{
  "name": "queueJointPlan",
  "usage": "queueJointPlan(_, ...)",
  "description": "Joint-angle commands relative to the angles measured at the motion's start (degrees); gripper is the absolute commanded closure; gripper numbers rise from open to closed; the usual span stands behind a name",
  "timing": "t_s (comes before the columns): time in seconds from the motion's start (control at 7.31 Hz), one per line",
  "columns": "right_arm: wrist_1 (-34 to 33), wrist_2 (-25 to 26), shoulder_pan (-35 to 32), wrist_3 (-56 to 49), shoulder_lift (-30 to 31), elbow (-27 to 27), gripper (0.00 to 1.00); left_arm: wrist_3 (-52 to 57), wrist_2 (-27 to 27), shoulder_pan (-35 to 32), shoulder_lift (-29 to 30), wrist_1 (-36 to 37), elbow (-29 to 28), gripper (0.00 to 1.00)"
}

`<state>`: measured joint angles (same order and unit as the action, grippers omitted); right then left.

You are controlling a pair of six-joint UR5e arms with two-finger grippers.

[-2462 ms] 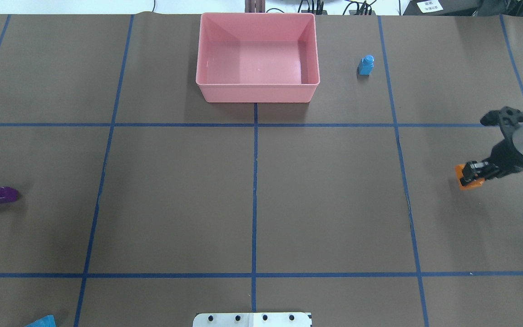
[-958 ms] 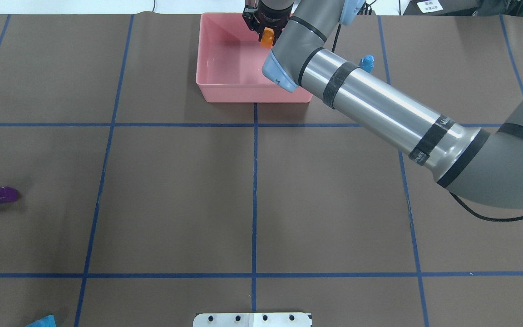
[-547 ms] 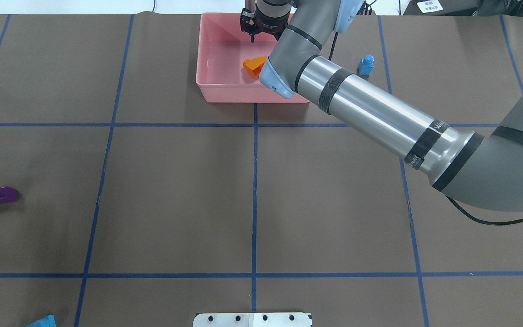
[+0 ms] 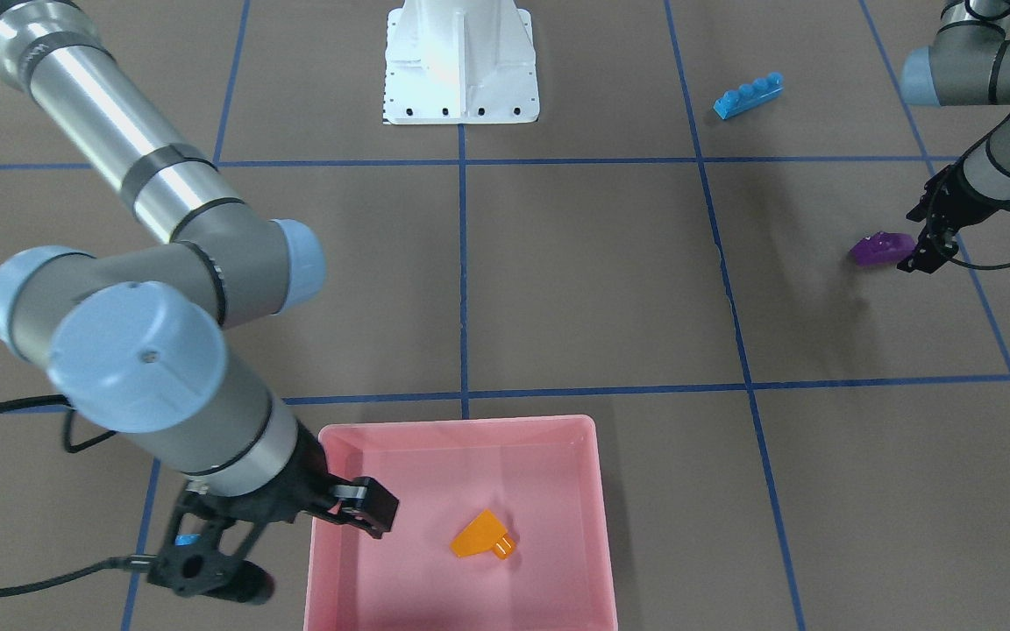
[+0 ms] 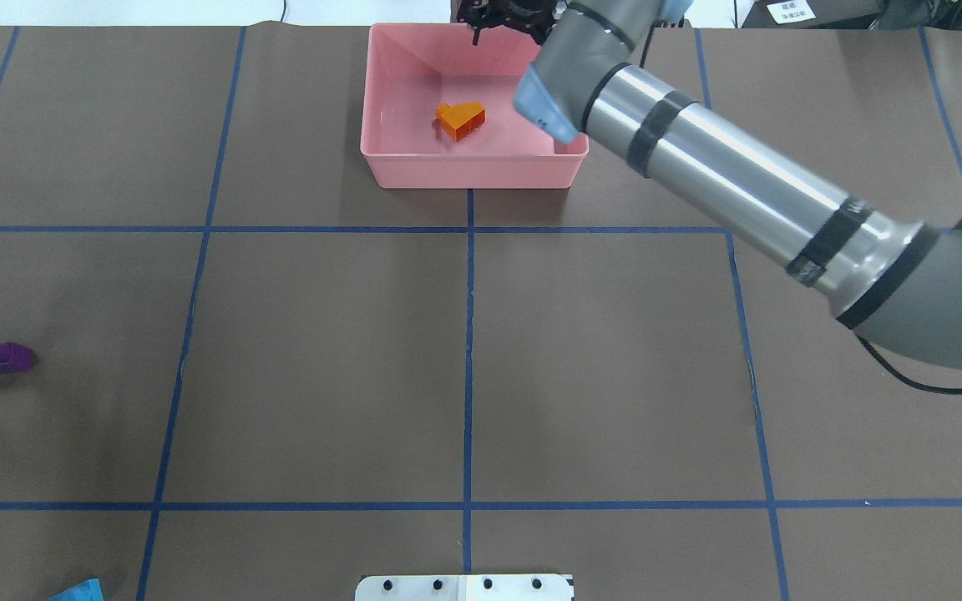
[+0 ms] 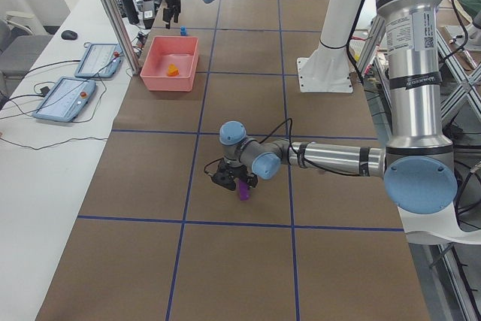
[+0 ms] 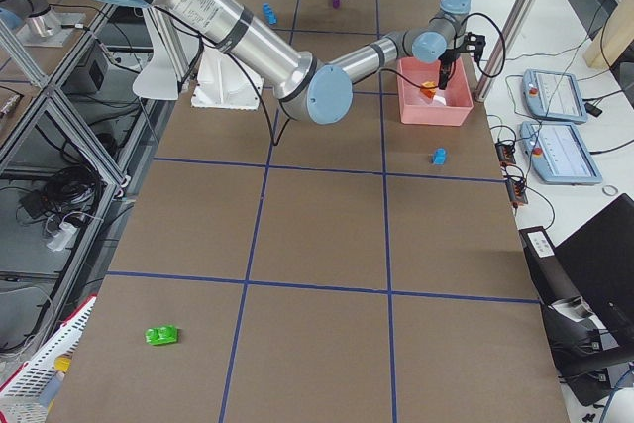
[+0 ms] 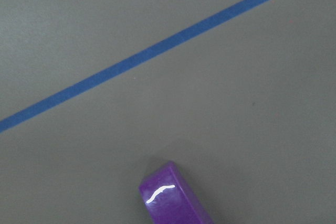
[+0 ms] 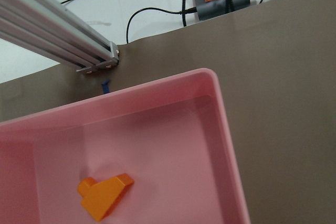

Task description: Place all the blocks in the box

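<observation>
While the orange sloped block (image 5: pixel 460 120) lies loose on the floor of the pink box (image 5: pixel 473 174), near its middle and touching no wall, the other four blocks sit outside it on the tabletop (image 5: pixel 322 351). Nearest the box is the tiny blue one-stud block (image 7: pixel 439 157), just off the short wall on the robot's right. The purple sloped block (image 4: pixel 882 249) lies well apart from the box, toward the robot and off to its left. The long blue four-stud block (image 4: pixel 748 95) is farther from the box the same way, nearer the white base (image 4: pixel 459 61). The green two-stud block (image 7: pixel 161 335) is farthest from the box, far off toward the tabletop's right end. The right claw (image 4: pixel 365 510) hangs above the box on its side away from the robot, its fingers seemingly apart with nothing between them. The left claw (image 4: pixel 926 254) hovers close beside the purple block, on the side away from the box. Its fingers are apart.
</observation>
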<state>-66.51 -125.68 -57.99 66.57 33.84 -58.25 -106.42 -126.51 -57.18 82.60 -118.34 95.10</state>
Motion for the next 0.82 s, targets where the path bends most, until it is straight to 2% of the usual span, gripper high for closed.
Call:
queueJointPlan(0.0, 0.2, -3.3, -2.8, -3.5, 6.3, -4.5, 0.0, -2.9, 0.1, 0.6, 1.5, -0.7, -1.3, 0.0)
queueJointPlan(0.55, 0.6, -3.4, -3.4, -5.4, 11.1, -6.4, 0.0, -4.3, 0.5, 1.8, 1.4, -0.7, -1.5, 0.11)
queueJointPlan(0.68, 0.6, -3.3, -3.4, -5.7, 11.9, -7.3, 0.0, -6.1, 0.5, 2.2, 1.5, -0.7, -1.5, 0.21)
